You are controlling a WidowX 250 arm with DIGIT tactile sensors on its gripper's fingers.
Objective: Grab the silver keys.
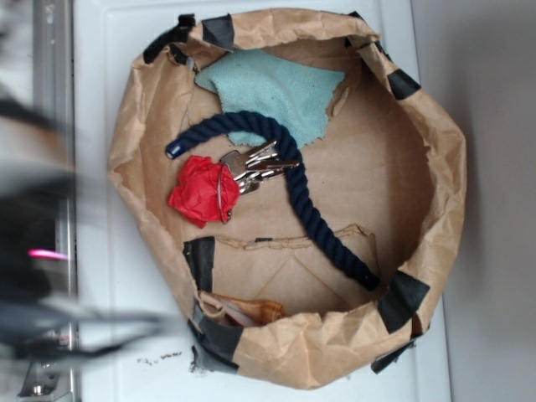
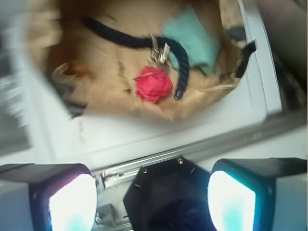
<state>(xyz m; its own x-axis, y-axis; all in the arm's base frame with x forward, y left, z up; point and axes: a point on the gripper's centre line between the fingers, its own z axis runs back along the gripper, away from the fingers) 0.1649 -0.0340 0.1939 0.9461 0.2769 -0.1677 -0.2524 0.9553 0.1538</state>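
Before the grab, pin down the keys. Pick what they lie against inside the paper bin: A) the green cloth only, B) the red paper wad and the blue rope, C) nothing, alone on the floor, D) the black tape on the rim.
B: the keys sit between the red paper wad and the blue rope, touching both.

Red paper wad, navy rope, teal foam sheet lying in brown paper bag, well ahead of gripper.

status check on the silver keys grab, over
Gripper open, empty, outside the brown paper bin. Shiny silver keys untouched, between red paper wad and thick navy rope, touching both.
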